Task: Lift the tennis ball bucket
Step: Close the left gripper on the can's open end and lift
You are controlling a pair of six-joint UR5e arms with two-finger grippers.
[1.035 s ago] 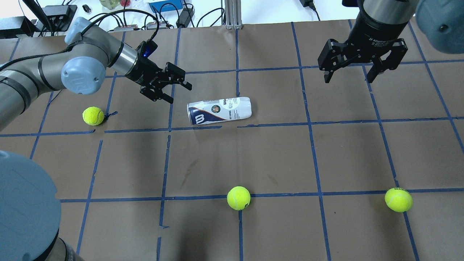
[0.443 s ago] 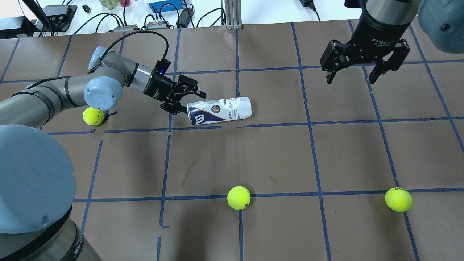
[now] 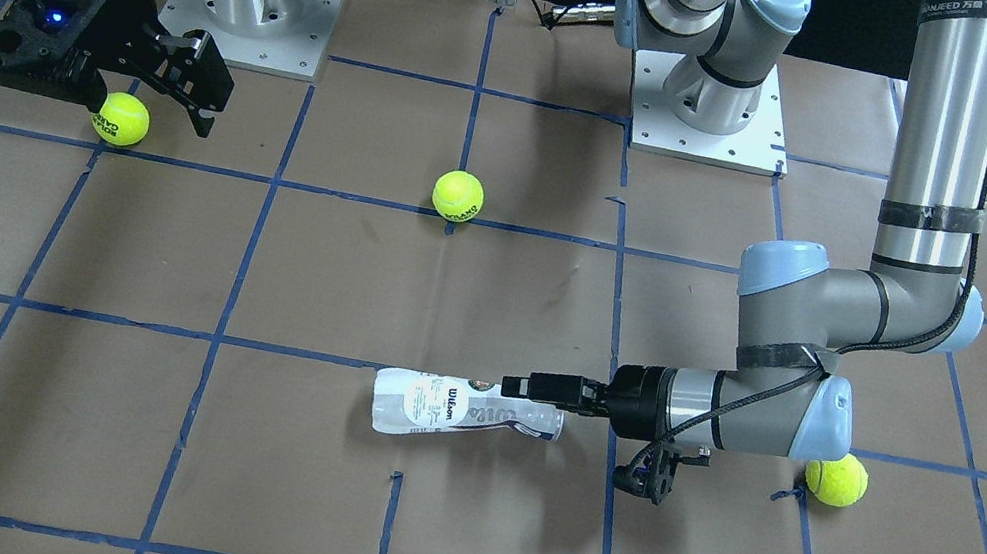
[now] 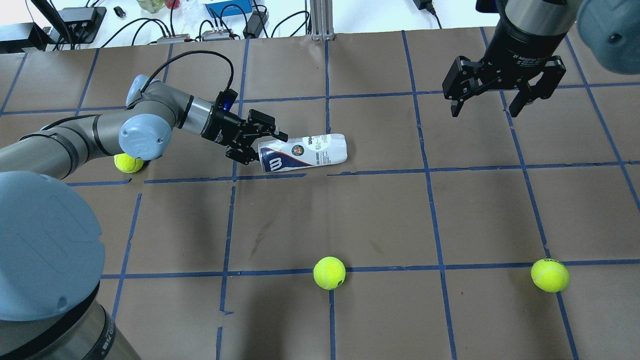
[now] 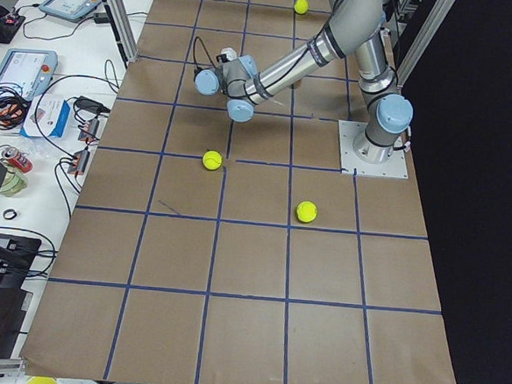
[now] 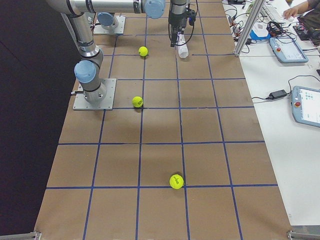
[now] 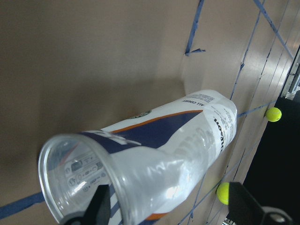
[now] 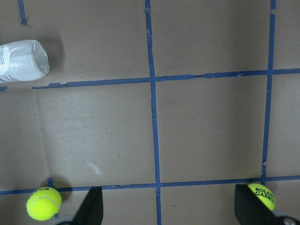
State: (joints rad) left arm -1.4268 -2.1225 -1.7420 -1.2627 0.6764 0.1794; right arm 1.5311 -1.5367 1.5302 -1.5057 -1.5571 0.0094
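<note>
At bucket mouth, left pincer level, spread

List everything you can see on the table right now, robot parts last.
tennis ball bucket: one, clear with a white and navy label, lying on its side mid-table.
tennis balls: five, yellow-green; one robot-side centre, one robot-side right, one left, partly under the left arm, one further left, one further right.
table: one, brown paper with a blue tape grid.
left gripper: one, black, open, at the bucket's open end.
right gripper: one, black, open, raised over the far right.
</note>
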